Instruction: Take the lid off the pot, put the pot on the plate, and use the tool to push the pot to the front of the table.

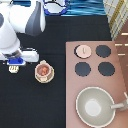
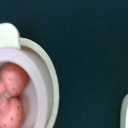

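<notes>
Exterior view, gripper: we see the gripper (image 1: pixel 15 64) at the left, just beside the pot; we cannot tell how its jaws stand.
Exterior view, pot: the small pinkish-tan round pot (image 1: pixel 43 71) sits open on the flat cream round plate (image 1: pixel 37 77), on the big black table (image 1: pixel 35 105).
Exterior view, lid: the small pale pink round lid (image 1: pixel 83 50) lies on the pinkish-brown stove (image 1: pixel 70 85).
Wrist view, pot: we see the pot's (image 2: pixel 46 75) pale rim and reddish inside up close.

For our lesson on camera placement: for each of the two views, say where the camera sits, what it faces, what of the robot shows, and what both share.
Exterior view: high above, looking steeply down on the table; the white arm and gripper show at its left.
Wrist view: on the hand, close above the pot; none of the robot shows.
Shared: the pot, on the plate.
</notes>
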You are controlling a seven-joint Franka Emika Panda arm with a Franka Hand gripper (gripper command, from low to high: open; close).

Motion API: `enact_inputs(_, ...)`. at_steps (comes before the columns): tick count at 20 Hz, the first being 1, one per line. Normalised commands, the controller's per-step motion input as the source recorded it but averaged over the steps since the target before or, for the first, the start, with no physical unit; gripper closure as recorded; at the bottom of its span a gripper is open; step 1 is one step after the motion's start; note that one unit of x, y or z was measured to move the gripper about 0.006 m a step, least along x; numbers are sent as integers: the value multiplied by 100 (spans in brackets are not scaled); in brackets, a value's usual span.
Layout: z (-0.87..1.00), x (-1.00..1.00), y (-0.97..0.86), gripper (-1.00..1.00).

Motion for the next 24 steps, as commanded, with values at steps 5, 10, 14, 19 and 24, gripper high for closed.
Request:
enact_inputs(5, -56, -90, -65, -100)
enact_inputs(10, -67, -88, -63, -100)
enact_inputs(14, -76, -83, -61, -100)
enact_inputs(19, -69, -51, -54, -100)
enact_inputs(24, -63, -39, 3, -100)
